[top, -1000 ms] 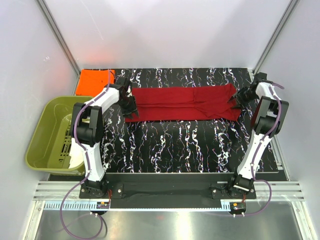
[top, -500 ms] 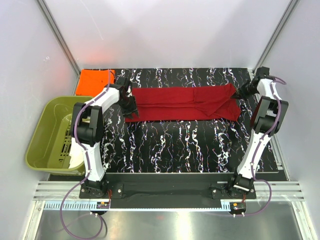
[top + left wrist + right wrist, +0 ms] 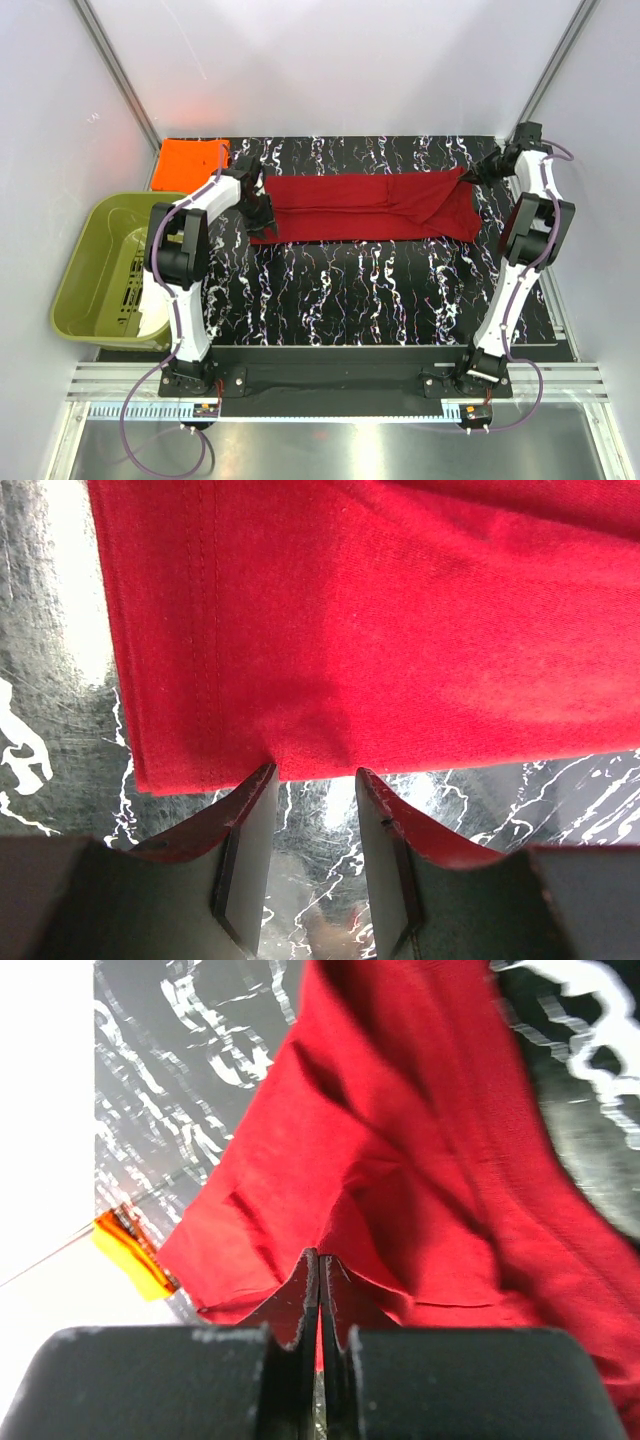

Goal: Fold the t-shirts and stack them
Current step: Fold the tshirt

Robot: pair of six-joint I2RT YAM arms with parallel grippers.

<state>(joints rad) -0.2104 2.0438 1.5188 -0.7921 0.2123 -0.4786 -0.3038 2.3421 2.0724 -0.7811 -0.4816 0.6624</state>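
Seen from above, my right gripper [image 3: 472, 176] is small and dark and its tips are hard to make out. Its wrist view shows the fingers pressed together on a pinch of the crimson t-shirt [image 3: 365, 207], with the soft cloth drawn into a creased peak. The shirt lies as a long folded band across the far part of the glossy black marbled table [image 3: 380, 285]. My left gripper [image 3: 312, 780] stands parted at its stitched left hem, tips at the edge, table showing between the fingers. The orange t-shirt [image 3: 190, 164] lies flat at the far left corner.
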